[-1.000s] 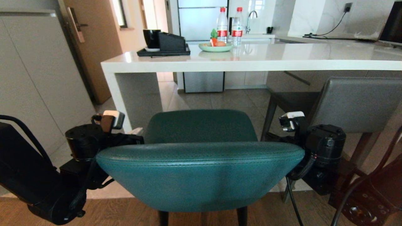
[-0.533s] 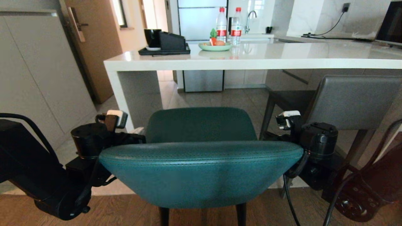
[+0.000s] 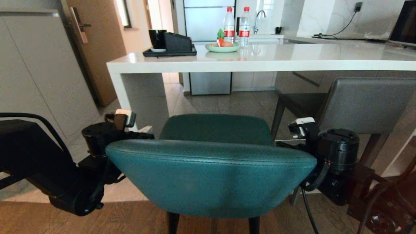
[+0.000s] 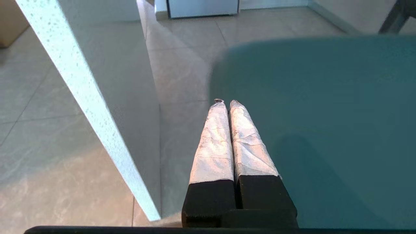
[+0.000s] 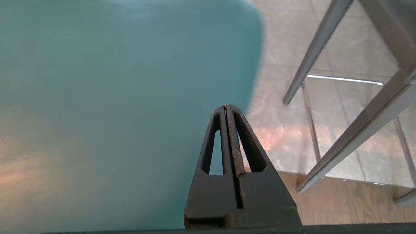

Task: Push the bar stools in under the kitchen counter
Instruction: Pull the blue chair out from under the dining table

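Observation:
The teal bar stool (image 3: 211,175) stands right in front of me, its seat (image 3: 216,128) short of the white kitchen counter (image 3: 260,61). My left gripper (image 4: 224,102) is shut and empty beside the seat's left edge (image 4: 312,113), close to the counter's white end panel (image 4: 97,97). My right gripper (image 5: 225,107) is shut and empty over the seat's right edge (image 5: 130,97). Both wrists flank the low backrest, which hides most of both sets of fingers in the head view. The grey bar stool (image 3: 367,104) stands to the right, its seat partly under the counter, its grey legs (image 5: 354,130) near my right gripper.
On the counter are a black tray (image 3: 169,53) with a mug, a green plate (image 3: 222,48) and two water bottles (image 3: 229,24). Grey cabinets (image 3: 39,81) and a wooden door (image 3: 100,39) are at the left. Tile floor meets wood flooring (image 3: 130,217) beneath me.
The teal stool's backrest and both wrists have crept a little to the right and forward. The whole view has also shifted slightly. Both grippers have stayed shut.

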`<state>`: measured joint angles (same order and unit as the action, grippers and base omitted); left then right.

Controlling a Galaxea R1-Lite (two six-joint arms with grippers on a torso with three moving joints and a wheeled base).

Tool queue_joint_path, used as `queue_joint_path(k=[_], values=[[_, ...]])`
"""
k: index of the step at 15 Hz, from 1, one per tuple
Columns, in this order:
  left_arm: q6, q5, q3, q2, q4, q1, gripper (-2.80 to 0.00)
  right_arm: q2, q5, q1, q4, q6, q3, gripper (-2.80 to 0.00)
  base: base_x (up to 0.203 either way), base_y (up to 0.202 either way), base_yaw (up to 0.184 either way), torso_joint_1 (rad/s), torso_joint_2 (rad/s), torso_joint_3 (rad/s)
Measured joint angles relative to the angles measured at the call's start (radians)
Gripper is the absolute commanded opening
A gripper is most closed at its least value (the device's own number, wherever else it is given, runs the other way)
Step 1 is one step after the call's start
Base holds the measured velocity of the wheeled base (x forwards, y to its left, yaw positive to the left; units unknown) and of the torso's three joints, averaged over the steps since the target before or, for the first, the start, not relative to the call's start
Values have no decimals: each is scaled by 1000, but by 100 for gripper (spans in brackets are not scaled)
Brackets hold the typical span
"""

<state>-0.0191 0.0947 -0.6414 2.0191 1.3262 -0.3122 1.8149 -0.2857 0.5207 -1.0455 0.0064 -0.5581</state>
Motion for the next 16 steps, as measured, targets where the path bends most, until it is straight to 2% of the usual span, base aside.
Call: queue_joint_path(k=[7, 16], values=[[0, 0, 24, 5, 0, -1, -280, -73, -1, 59, 28, 2, 47, -280, 0, 0, 0, 0, 0, 0], [0, 1, 283, -153, -14, -22, -280, 18, 0, 20, 11, 21, -19, -280, 0, 0, 0, 0, 0, 0]])
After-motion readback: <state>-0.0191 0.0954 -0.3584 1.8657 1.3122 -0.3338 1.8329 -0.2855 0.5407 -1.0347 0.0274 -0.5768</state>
